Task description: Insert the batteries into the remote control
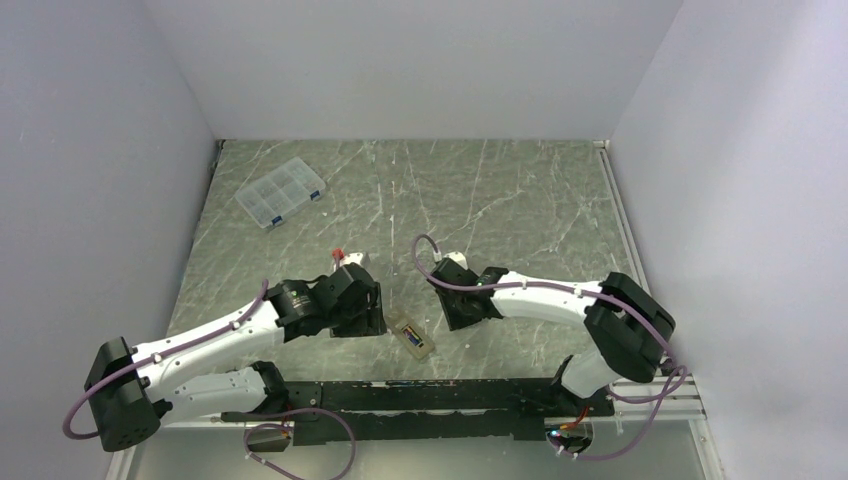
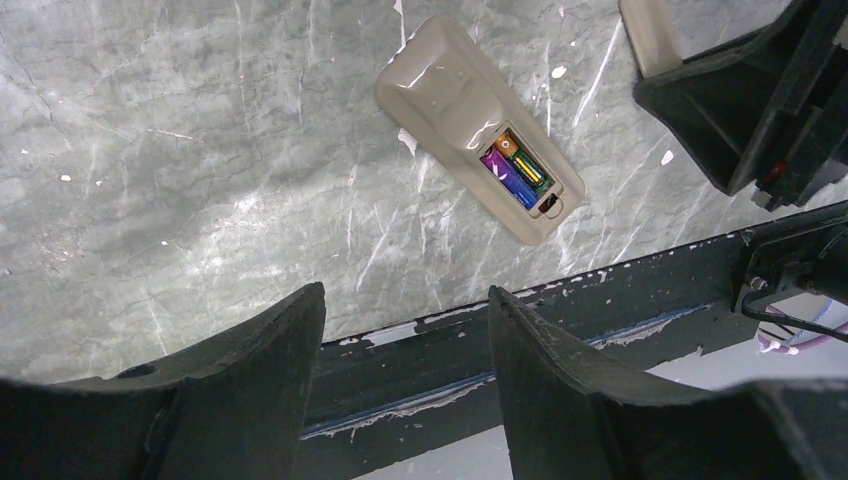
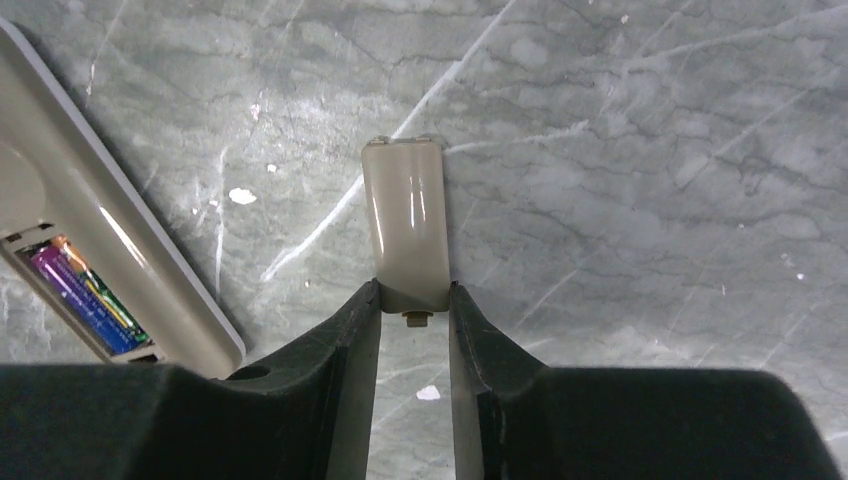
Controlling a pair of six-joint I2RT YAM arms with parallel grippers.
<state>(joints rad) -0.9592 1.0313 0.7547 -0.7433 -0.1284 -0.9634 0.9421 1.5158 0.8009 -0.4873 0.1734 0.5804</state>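
The remote control (image 1: 412,334) lies back-up on the marble tabletop, its battery bay uncovered. Both batteries (image 2: 515,170) sit side by side in the bay, purple-blue and orange-green, and show again in the right wrist view (image 3: 85,290) inside the remote control (image 3: 60,190). A small flat beige cover (image 3: 405,215) is held just right of the remote. My right gripper (image 3: 414,290) is shut on its near end, a fingertip against each long edge. My left gripper (image 2: 405,295) hangs open and empty left of the remote (image 2: 450,100), above the table's near edge.
A clear compartmented box (image 1: 281,192) stands at the back left. A small red-and-white part of the arm sits just behind the left wrist. A black rail (image 1: 430,395) runs along the near edge. White walls close in the table on three sides.
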